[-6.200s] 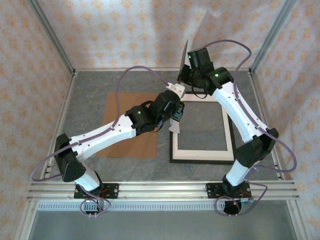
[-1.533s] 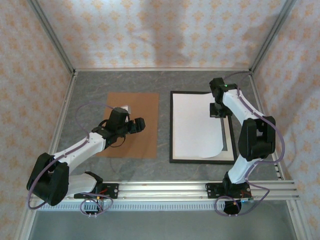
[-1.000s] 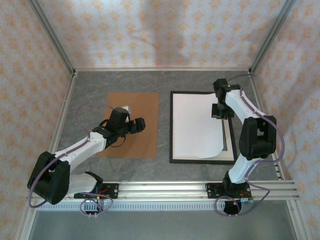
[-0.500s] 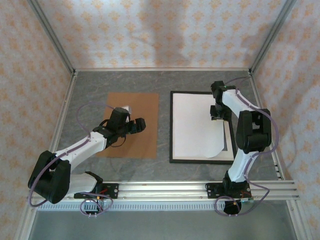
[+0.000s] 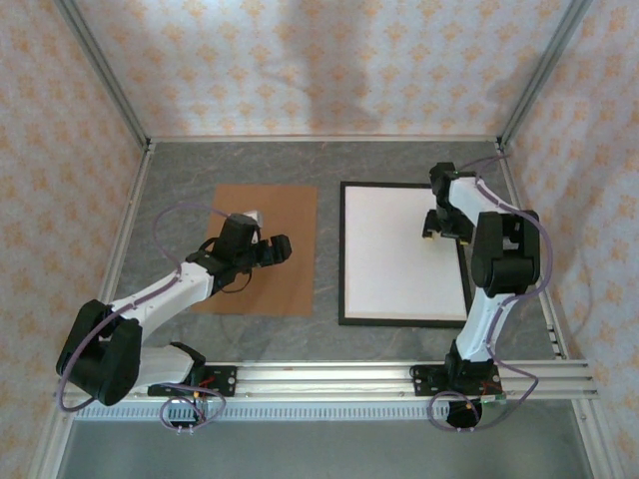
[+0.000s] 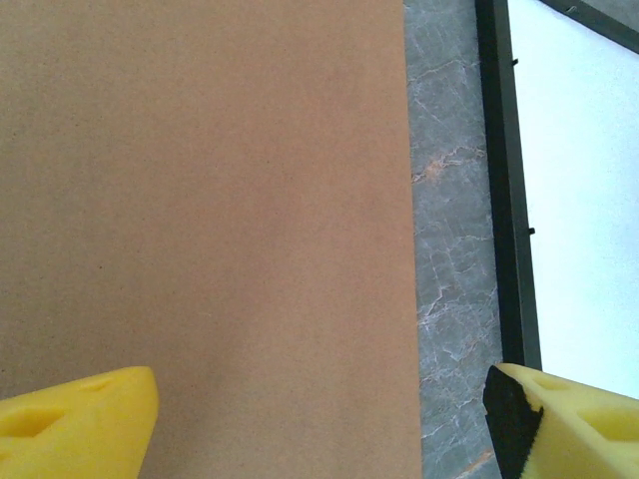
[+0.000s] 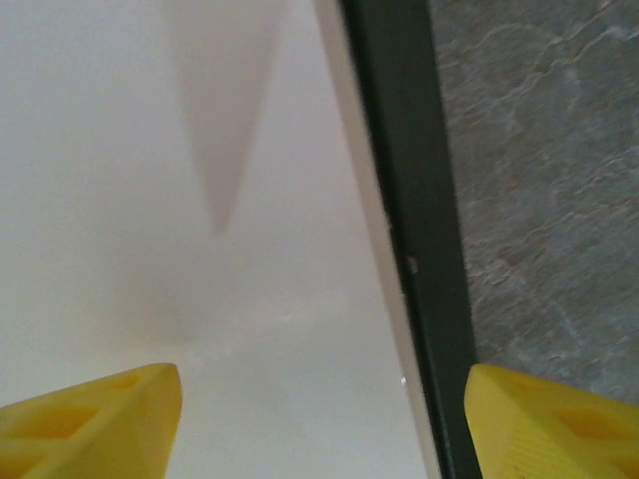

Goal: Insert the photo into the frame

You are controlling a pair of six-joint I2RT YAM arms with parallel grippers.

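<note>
White-backed photo lying in the frame on a grey marbled table

The table point(image 5: 250, 160) is grey stone-patterned, walled by pale cloth with orange motifs point(image 5: 300, 60), metal posts at the far corners and a metal rail point(image 5: 329, 374) along the near edge. On the right half, the photo point(image 5: 399, 254) lies flat, white back up, inside the black frame point(image 5: 399, 320). Just left of it, apart, lies a brown backing board point(image 5: 290, 289). The left gripper point(image 6: 319, 429) hangs over the board with its yellow fingers point(image 6: 75, 424) spread wide. The right gripper point(image 7: 319, 419) sits low over the photo's far right edge, jaws spread, gripping nothing.
</note>
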